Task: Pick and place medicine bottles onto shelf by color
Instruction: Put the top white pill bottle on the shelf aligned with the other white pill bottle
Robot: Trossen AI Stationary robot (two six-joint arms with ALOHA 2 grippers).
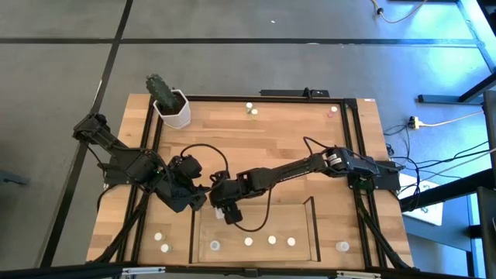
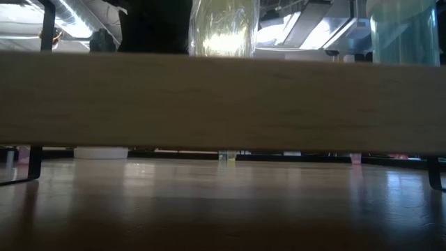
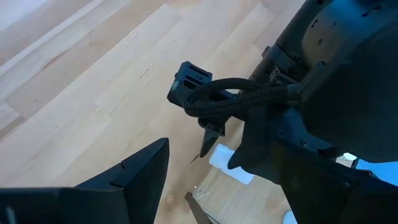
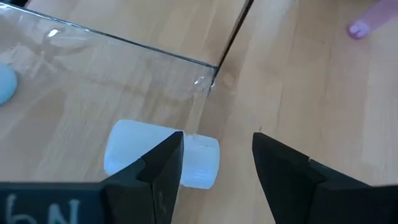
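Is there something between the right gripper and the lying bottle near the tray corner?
Nothing visible. The right gripper is open directly over the white bottle, which lies on its side beside the clear tray corner, partly behind one jaw.

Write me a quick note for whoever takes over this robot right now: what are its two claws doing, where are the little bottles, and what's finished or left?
Right gripper: open, over the tray's far-left corner, a white bottle lying on its side beneath its fingers, not gripped.
Left gripper: open, holding nothing, close beside the right one.
Done: four pale bottles stand in a row inside the tray.
Left: two bottles on the table left of the tray, one to its right, two at the far edge, plus a pinkish one there.
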